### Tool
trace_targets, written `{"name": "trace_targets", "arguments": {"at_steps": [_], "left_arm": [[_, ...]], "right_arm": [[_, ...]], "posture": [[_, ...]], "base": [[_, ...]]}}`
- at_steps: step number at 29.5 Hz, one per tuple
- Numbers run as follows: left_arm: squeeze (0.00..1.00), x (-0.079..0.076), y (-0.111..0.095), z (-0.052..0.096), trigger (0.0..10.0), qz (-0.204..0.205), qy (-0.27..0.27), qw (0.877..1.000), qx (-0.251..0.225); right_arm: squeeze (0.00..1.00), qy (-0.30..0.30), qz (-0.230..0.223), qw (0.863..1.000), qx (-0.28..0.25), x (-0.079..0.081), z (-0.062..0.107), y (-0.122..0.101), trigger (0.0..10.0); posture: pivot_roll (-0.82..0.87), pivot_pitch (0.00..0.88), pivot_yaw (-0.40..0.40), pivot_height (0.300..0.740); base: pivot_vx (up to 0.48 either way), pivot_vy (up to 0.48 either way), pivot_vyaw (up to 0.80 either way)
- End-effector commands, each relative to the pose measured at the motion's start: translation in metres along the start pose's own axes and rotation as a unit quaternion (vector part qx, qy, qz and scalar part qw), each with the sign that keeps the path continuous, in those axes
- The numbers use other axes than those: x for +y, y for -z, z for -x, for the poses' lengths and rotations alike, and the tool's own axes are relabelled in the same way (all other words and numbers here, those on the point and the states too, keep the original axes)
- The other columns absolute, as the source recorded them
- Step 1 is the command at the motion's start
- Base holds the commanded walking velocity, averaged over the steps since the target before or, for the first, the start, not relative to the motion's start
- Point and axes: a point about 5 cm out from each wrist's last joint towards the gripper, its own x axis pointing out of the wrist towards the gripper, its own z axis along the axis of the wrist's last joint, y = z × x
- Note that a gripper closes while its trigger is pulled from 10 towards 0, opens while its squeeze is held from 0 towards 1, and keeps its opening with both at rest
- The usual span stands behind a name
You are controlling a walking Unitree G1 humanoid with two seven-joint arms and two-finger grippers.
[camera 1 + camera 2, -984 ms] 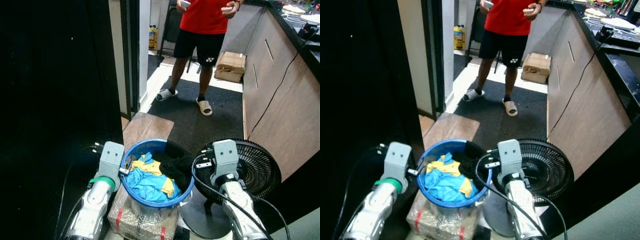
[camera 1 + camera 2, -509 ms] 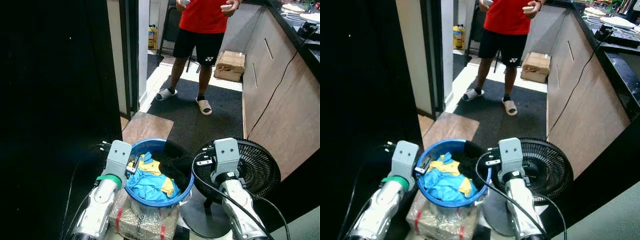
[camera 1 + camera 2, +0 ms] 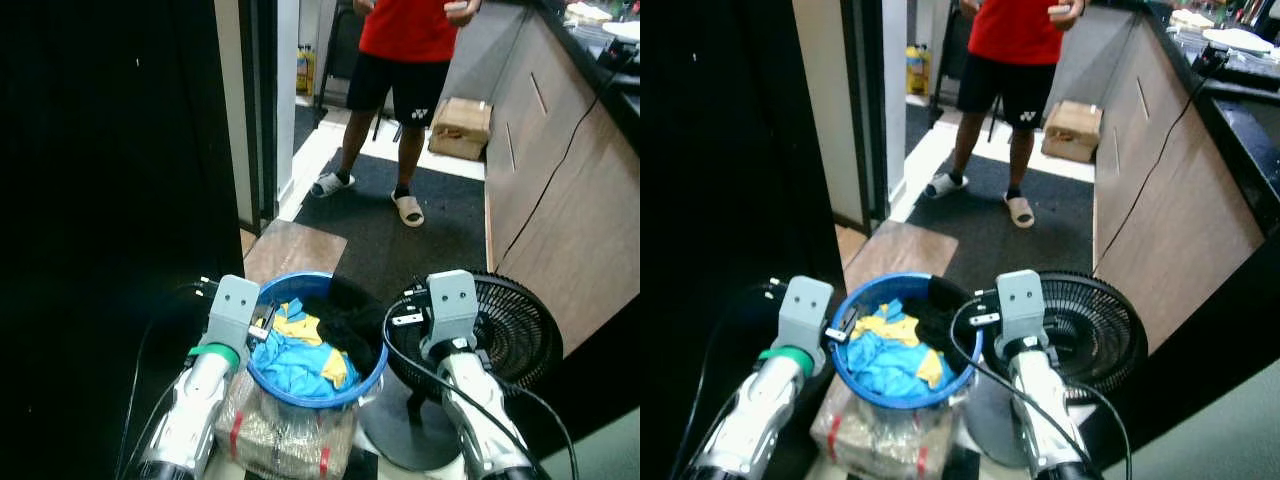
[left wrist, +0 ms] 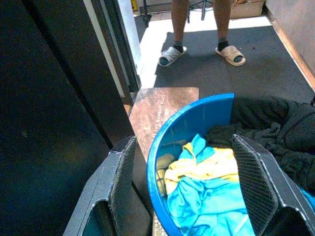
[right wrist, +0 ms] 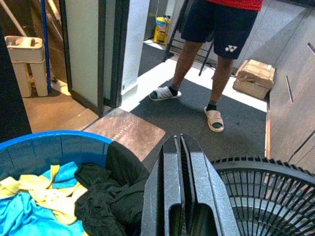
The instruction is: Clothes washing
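Round blue plastic basin [image 3: 262,368] of blue-yellow and black clothes [image 3: 300,350] sits on a taped foil-wrapped block [image 3: 285,440], next to a black floor fan [image 3: 510,330]. Left gripper [image 4: 189,191] has barely moved: fingers apart, now straddling the rim, likely about to grip. Right gripper [image 5: 181,184] fingers together, beside basin. Dark carpet [image 3: 400,250]; wooden counter [image 3: 560,190] right; person in red shirt [image 3: 410,25] ahead.
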Motion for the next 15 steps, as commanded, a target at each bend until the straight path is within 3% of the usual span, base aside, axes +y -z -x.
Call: {"name": "trace_targets", "arguments": {"at_steps": [1,15], "left_arm": [[0.00,-0.0007,0.0066,0.0013,10.0,-0.003,-0.001,1.000,0.012],[0.00,0.0014,0.0032,-0.0008,10.0,-0.002,-0.005,1.000,0.006]], "right_arm": [[0.00,0.004,-0.005,1.000,0.010,-0.0017,0.0019,0.0056,10.0],[0.00,0.002,-0.005,1.000,0.003,-0.0033,-0.0003,0.0027,10.0]], "posture": [[0.06,0.028,0.000,0.635],[0.06,0.022,-0.001,0.575]], "base": [[0.000,0.000,0.00],[0.000,0.000,0.00]]}}
